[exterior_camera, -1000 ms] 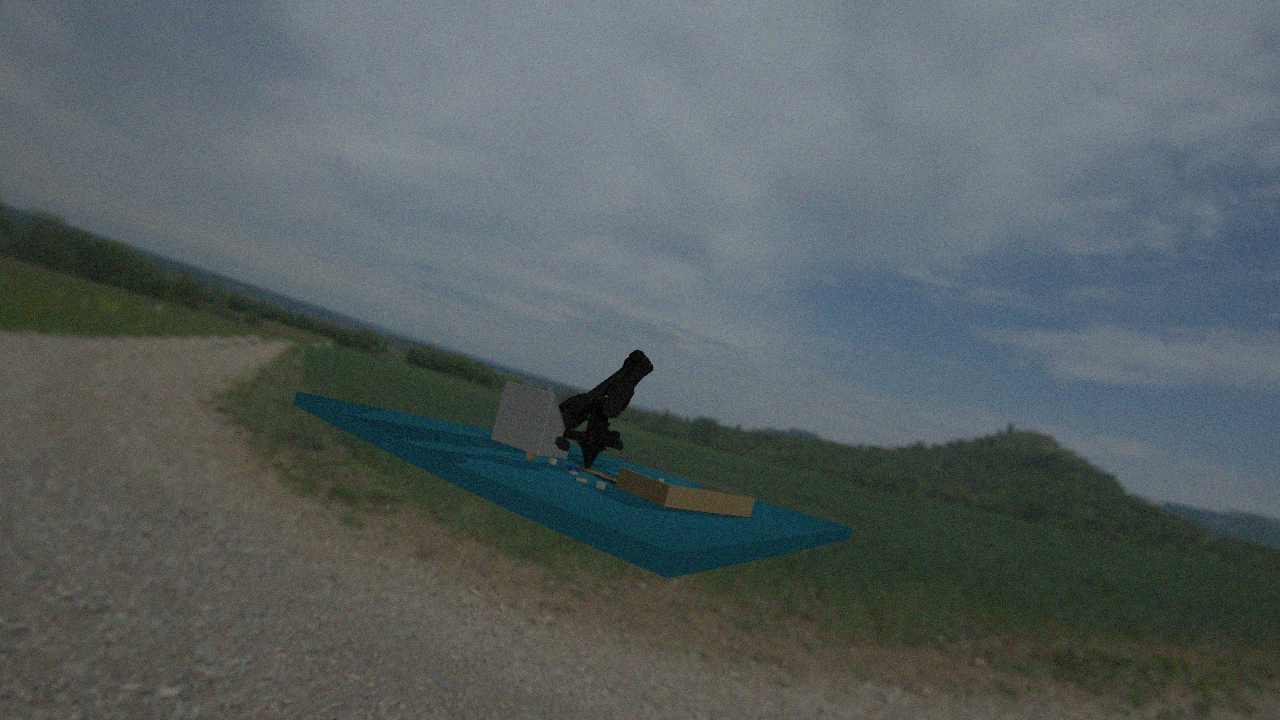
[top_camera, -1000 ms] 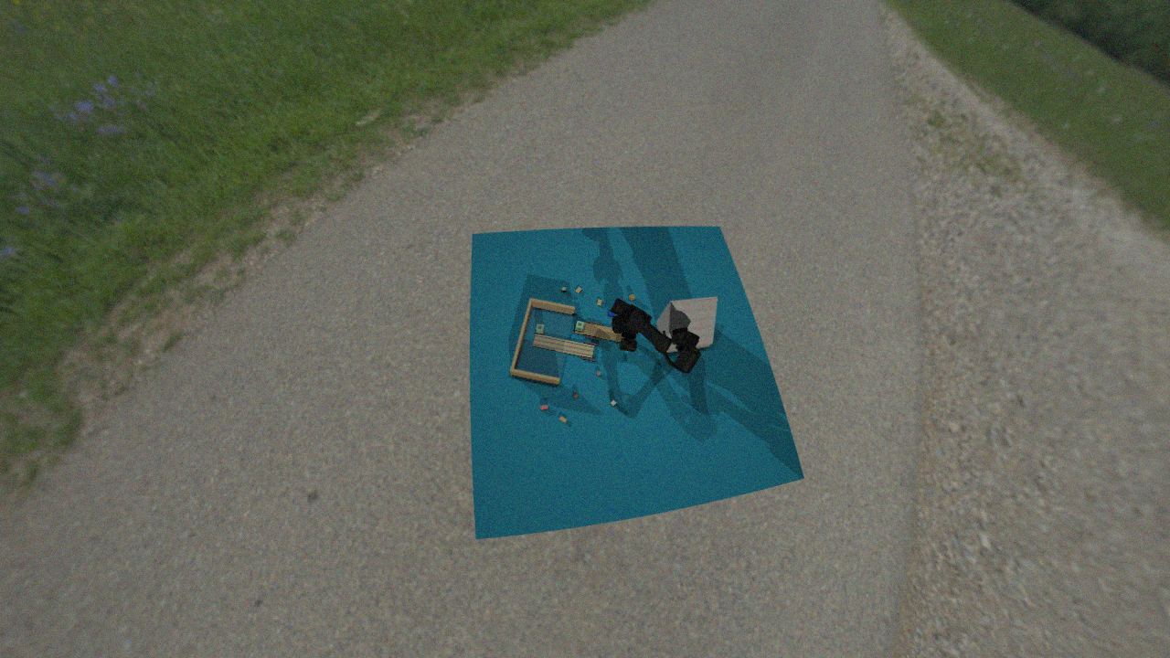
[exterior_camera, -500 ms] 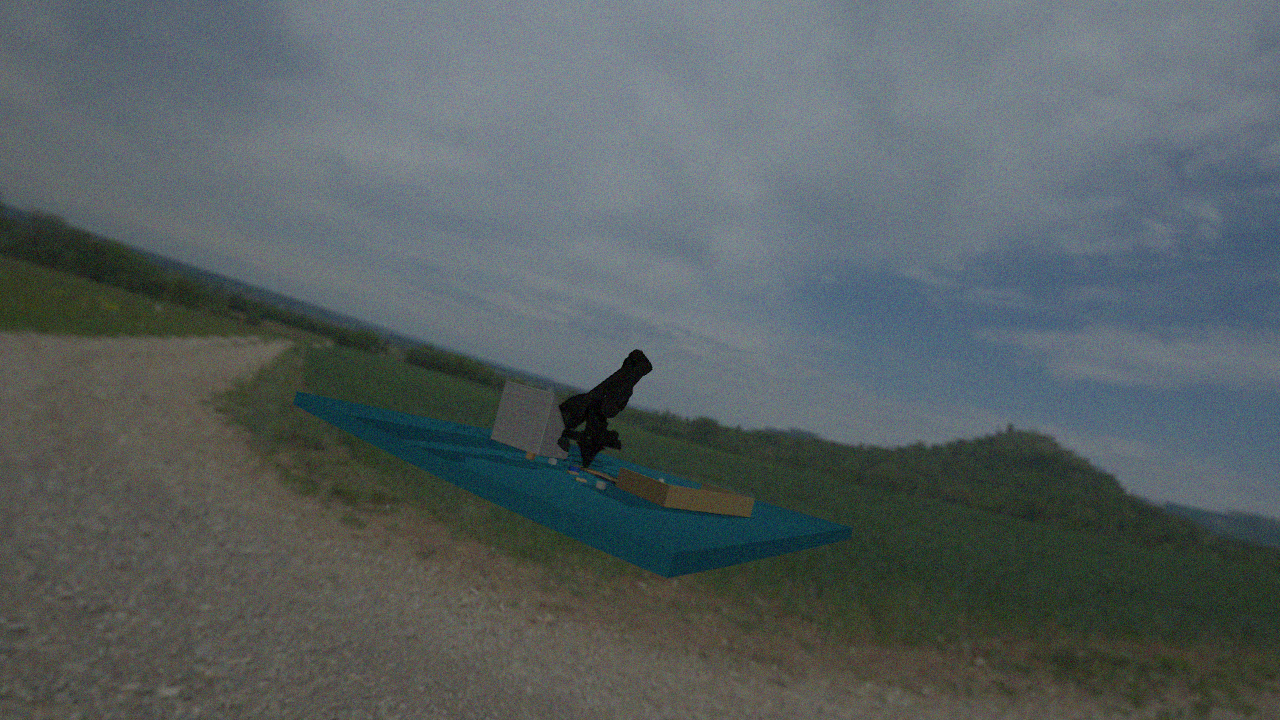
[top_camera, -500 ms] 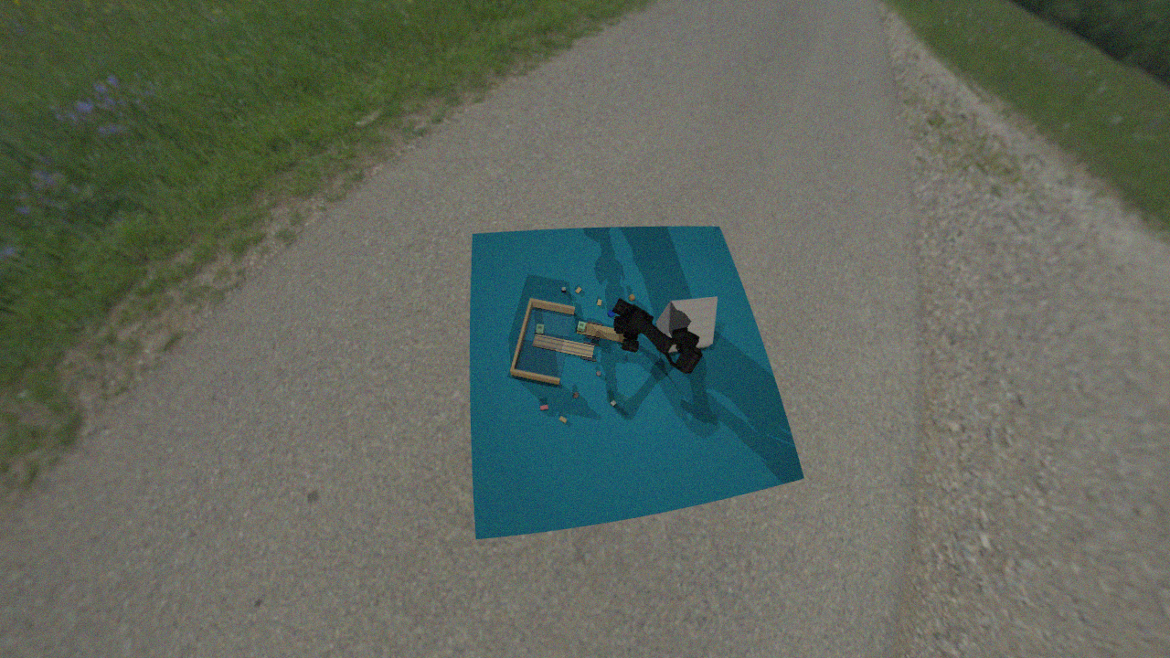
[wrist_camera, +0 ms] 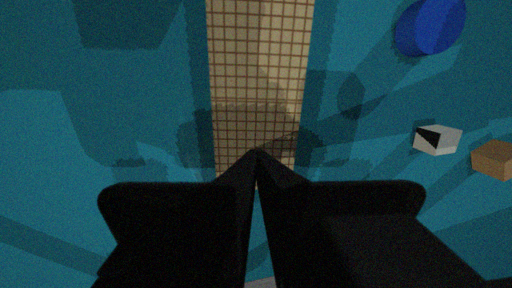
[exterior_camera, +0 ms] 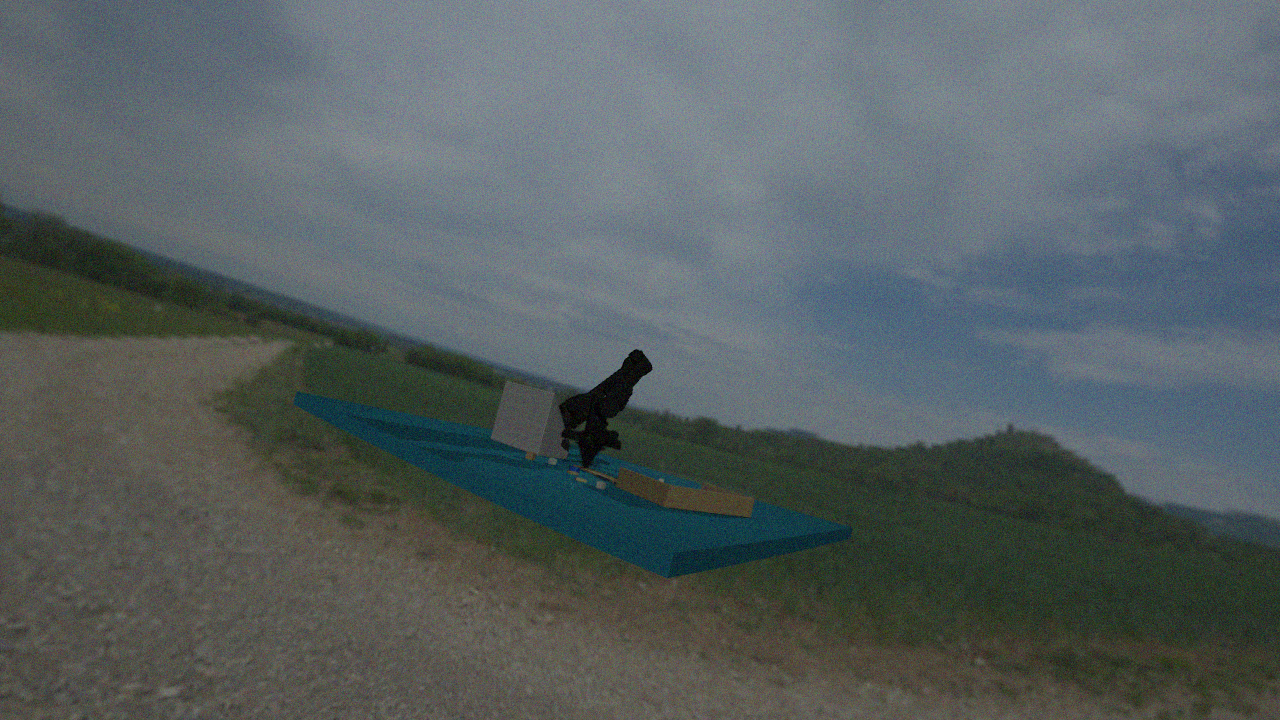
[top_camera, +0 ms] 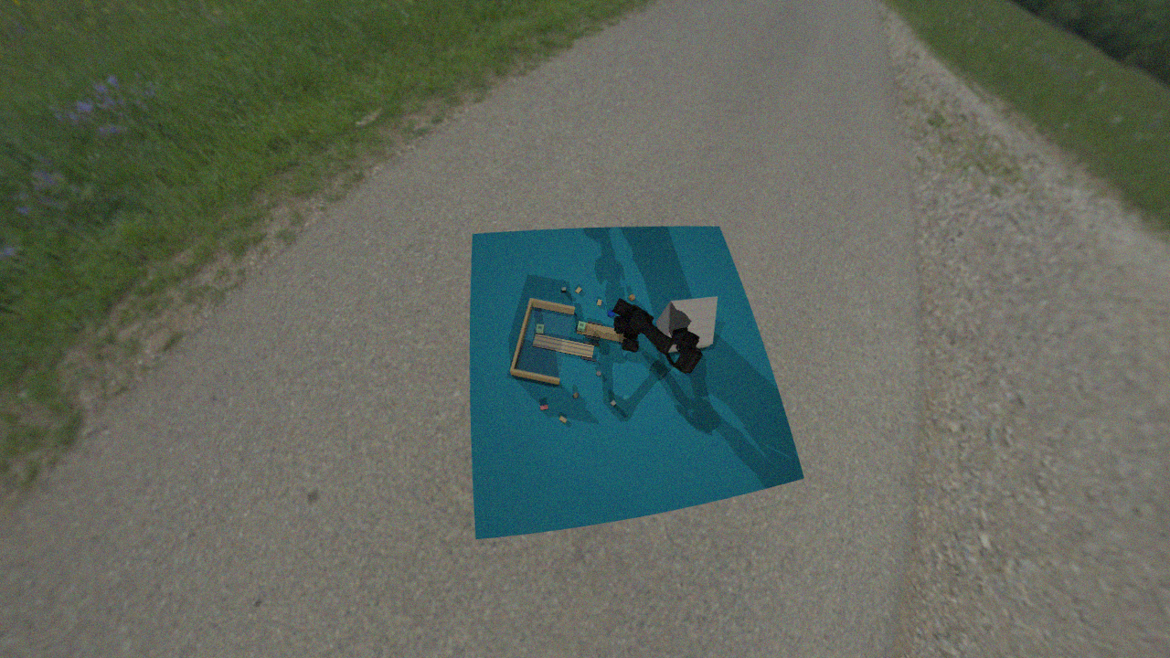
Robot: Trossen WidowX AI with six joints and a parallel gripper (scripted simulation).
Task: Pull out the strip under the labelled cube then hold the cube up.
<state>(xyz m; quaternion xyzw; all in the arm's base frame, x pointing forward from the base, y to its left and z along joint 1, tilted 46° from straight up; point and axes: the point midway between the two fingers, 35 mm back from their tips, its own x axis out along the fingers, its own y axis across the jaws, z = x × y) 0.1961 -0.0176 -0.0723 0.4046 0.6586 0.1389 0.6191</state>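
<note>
A wooden strip [top_camera: 603, 333] [wrist_camera: 260, 60] with a grid pattern lies partly outside the open side of the wooden frame. A small green cube [top_camera: 581, 325] sits on its end nearest the frame. A second green cube [top_camera: 539, 328] is inside the frame, beside the other strips [top_camera: 564, 345], which lie side by side. The cubes' labels are too small to read. My gripper [wrist_camera: 255, 155] [exterior_camera: 587, 464] is shut, with nothing between its fingers. Its joined fingertips are over the near end of the gridded strip and appear to touch its top. In the top view the arm hides the fingertips.
The three-sided wooden frame [top_camera: 522, 337] [exterior_camera: 707, 500] stands around the strips. A blue cylinder [top_camera: 611, 313] [wrist_camera: 434, 24], a white block [wrist_camera: 451, 138] and an orange block [wrist_camera: 494, 160] lie beside the strip. A large grey box [top_camera: 703, 314] [exterior_camera: 526, 416] stands near the arm. Several small blocks lie around.
</note>
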